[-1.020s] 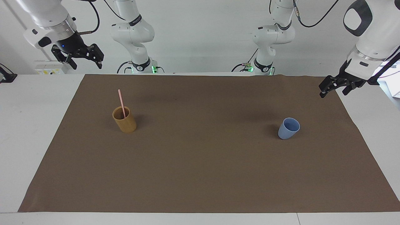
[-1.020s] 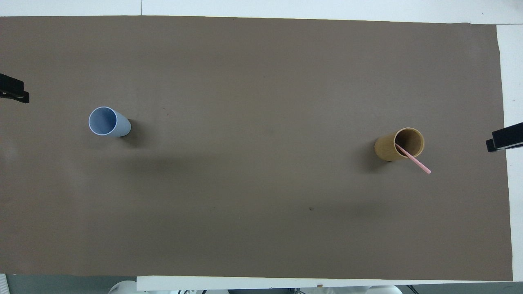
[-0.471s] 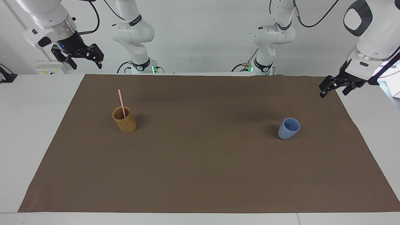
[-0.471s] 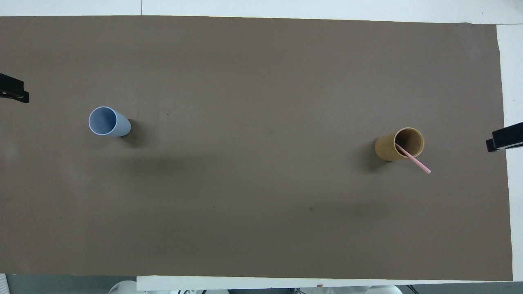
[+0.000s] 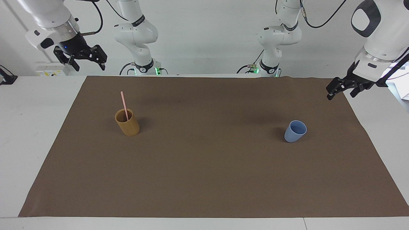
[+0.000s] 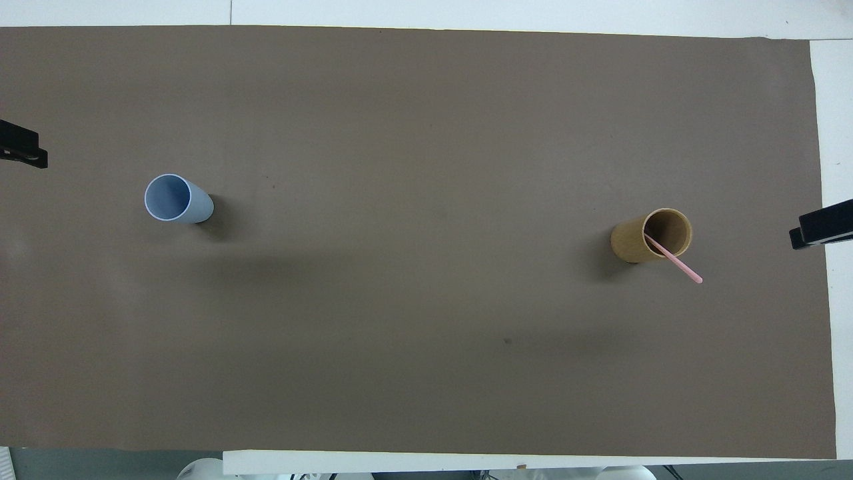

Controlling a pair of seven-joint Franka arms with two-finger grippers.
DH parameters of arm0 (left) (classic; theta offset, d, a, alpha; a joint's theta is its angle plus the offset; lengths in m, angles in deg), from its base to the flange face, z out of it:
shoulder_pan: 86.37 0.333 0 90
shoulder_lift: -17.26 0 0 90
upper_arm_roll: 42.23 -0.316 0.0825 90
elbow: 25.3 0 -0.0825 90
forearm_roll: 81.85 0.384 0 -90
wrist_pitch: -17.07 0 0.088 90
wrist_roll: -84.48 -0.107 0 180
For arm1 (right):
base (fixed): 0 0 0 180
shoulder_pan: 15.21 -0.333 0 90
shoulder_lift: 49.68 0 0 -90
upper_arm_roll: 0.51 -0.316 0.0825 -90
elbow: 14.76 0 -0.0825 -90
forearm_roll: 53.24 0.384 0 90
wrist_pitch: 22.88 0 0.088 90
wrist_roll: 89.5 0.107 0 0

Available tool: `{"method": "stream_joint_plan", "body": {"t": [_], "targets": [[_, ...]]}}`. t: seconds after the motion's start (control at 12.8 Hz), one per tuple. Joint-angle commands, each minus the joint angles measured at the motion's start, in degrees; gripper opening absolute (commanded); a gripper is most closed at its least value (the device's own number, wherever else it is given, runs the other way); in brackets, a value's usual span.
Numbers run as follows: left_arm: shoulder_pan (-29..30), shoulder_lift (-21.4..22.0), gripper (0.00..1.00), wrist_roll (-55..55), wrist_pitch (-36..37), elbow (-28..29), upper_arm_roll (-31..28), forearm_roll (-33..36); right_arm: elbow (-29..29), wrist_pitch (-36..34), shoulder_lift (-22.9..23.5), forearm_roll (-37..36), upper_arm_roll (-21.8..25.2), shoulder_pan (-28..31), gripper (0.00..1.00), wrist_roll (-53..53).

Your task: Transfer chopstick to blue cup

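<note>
One pale pink chopstick (image 5: 124, 105) stands leaning in the tan bamboo-coloured cup (image 5: 127, 124) toward the right arm's end of the brown mat; it also shows in the overhead view (image 6: 676, 261), in that cup (image 6: 633, 241). The blue cup (image 5: 294, 131) stands upright and empty toward the left arm's end, and shows in the overhead view (image 6: 174, 199). My right gripper (image 5: 88, 64) is open and empty, raised over the mat's edge at the right arm's end, well apart from the tan cup. My left gripper (image 5: 341, 93) is open and empty, raised over the mat's edge at the left arm's end.
A brown mat (image 5: 204, 179) covers most of the white table (image 5: 35, 105). In the overhead view only the tips of the left gripper (image 6: 23, 150) and the right gripper (image 6: 820, 230) show at the mat's two ends.
My right gripper has shifted very slightly toward the mat. The cups, the chopstick and the left gripper have not moved.
</note>
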Motion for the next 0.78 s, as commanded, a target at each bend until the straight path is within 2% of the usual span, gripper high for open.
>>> {"method": "stream_joint_plan", "body": {"t": [0.0,0.71], "targets": [[0.29,0.40,1.00,-0.34,0.65,0.42,-0.01,-0.81,-1.84,0.56,-1.50,0.84,-0.10,0.65,1.00,-0.80],[0.29,0.40,1.00,-0.34,0.74,0.42,-0.01,-0.81,-1.84,0.48,-1.50,0.84,-0.10,0.74,1.00,-0.89]]}}
